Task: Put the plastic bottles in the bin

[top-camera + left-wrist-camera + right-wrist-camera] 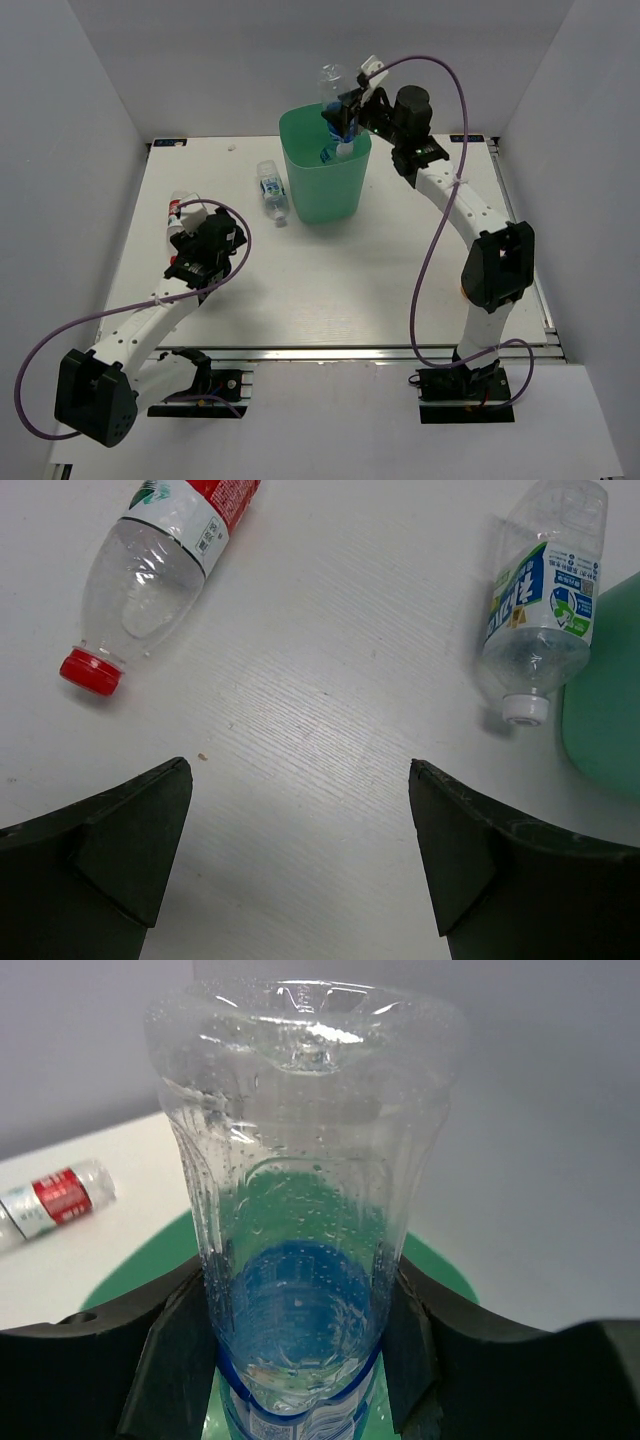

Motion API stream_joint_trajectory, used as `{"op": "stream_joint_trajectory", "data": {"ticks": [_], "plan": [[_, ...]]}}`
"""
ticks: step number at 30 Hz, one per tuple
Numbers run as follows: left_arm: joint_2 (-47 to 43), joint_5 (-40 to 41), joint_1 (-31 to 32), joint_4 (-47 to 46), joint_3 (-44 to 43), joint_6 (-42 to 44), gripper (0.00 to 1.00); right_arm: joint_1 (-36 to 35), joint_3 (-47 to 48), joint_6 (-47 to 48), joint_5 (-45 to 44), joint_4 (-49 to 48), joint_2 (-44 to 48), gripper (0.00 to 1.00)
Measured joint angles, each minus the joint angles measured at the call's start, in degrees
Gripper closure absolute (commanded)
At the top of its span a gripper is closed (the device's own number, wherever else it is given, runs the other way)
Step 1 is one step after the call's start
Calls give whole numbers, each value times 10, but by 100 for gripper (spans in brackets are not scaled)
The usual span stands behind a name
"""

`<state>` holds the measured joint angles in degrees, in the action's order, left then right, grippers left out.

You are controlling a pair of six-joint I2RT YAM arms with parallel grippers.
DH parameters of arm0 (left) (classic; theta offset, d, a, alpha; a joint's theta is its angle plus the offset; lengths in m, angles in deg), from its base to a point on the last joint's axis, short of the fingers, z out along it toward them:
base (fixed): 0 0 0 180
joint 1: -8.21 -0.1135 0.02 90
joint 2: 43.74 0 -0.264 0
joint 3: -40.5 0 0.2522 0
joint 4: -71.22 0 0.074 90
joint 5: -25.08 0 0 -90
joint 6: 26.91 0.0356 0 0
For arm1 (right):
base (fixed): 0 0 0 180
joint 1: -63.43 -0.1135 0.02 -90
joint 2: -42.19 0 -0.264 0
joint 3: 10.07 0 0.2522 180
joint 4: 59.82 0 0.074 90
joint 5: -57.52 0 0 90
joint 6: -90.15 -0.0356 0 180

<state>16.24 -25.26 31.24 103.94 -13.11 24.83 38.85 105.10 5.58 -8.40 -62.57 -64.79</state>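
My right gripper (345, 120) is letting go of a clear blue-label bottle (334, 100), cap-down over the mint-green bin (325, 190); in the right wrist view the bottle (305, 1220) fills the middle with the bin rim (140, 1270) below. Something blue and white lies inside the bin (337, 152). My left gripper (300, 810) is open and empty over bare table. A red-cap, red-label bottle (150, 570) lies ahead left of it, also in the top view (178, 210). A blue-label bottle (540, 610) lies ahead right, next to the bin (272, 190).
The bin wall (605, 700) is at the right edge of the left wrist view. The red-label bottle shows small at the left of the right wrist view (55, 1200). White walls close in the table on three sides.
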Motion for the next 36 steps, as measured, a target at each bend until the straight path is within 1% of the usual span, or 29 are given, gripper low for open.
{"op": "stream_joint_trajectory", "data": {"ticks": [3,5,6,10,13,17,18,19,22,24,27,30,32,36], "plan": [[0,0,-1,1,0,-2,2,-6,-24,21,-10,-3,0,28],[0,0,-1,0,0,-2,2,-5,-31,37,-16,-15,0,25],[0,0,-1,0,0,-2,2,-5,-34,43,-17,-19,0,18],[5,0,-1,-1,0,-2,2,-2,-39,62,-20,-21,-2,17],[15,-1,-2,-2,0,-3,2,-1,-42,73,-21,-22,-3,18],[30,-5,-3,-1,0,-6,2,-1,-50,94,-19,-40,-3,42],[34,-6,-3,-1,0,-7,2,-1,-54,101,-16,-51,-4,58],[36,-8,-3,-1,0,-7,2,-1,-57,110,-13,-58,-6,60],[37,-11,-4,-1,0,-8,2,-3,-55,129,-3,-78,-24,60],[36,-11,-4,0,0,-8,2,-6,-55,144,4,-77,-39,54],[32,-10,-4,1,0,-8,2,-10,-57,167,23,-65,-59,51],[28,-10,-4,1,0,-7,2,-12,-67,183,41,-51,-63,50],[28,-11,-4,1,0,-7,2,-13,-67,191,48,-40,-63,48],[28,-11,-4,1,0,-7,2,-14,-67,198,52,-36,-63,48]]}}
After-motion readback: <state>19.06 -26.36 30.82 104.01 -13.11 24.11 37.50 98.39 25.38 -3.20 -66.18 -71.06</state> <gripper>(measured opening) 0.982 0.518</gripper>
